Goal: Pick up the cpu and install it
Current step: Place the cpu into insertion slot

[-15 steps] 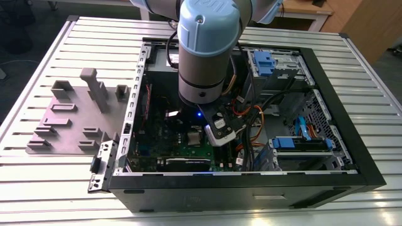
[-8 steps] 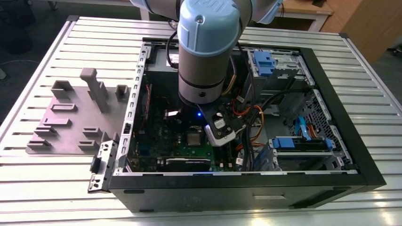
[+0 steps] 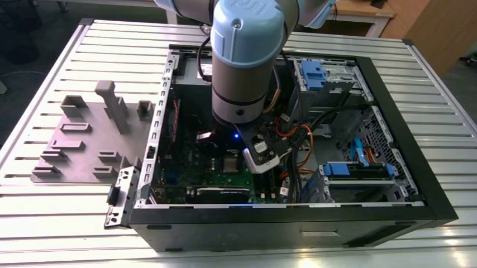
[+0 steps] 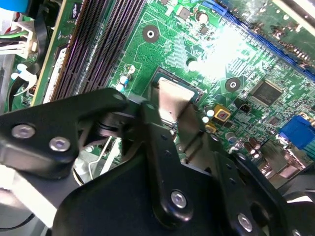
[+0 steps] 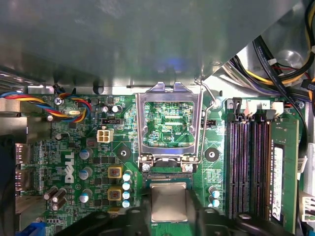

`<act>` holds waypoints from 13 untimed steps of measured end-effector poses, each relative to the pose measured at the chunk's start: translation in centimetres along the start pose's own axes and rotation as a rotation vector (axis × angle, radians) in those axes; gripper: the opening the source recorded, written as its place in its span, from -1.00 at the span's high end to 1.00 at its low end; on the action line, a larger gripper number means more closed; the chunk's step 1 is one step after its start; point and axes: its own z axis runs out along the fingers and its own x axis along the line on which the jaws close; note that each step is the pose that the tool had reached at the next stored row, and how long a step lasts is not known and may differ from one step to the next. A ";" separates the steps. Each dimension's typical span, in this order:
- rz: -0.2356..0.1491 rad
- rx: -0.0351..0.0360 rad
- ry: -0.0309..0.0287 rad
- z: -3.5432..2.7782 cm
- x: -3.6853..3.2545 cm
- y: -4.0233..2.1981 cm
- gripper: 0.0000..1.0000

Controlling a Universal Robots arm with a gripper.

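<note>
Evidently the claw [image 5: 169,219] is drawn narrow about the cpu [image 5: 169,200]. In both wrist views its black fingers [image 4: 158,147] flank two opposite edges of the chip. They sit close to it, but I judge them to be not yet gripping it. The cpu lies flat directly over the socket [image 5: 169,175] with its shiny lid up. I cannot tell whether it is fully down in the socket or just above it.

As to handling, I judge the cpu light, stiff and thin. Its smooth metal lid gives a poor, slippery surface, and its underside and the socket's contacts are probably delicate. The thin edges are the right place to take hold, with the chip kept level and not dragged sideways across the socket.

Just beyond the socket, the hinged frame [image 5: 169,120] stands swung open at the socket's hinge edge, with its wire lever [image 5: 209,98] to one side. A row of dark memory slots [image 5: 246,162] runs beside the socket on the green board [image 5: 216,172]. In the exterior view the arm [image 3: 246,56] reaches down into the open computer case [image 3: 417,190] that encloses the socket.
</note>
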 end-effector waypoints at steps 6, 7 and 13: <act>0.000 0.0000 0.0000 0.04 0.00 0.00 0.57; 0.000 0.0000 0.0001 0.03 0.00 0.00 0.57; 0.000 -0.0001 0.0000 0.04 0.00 0.00 0.57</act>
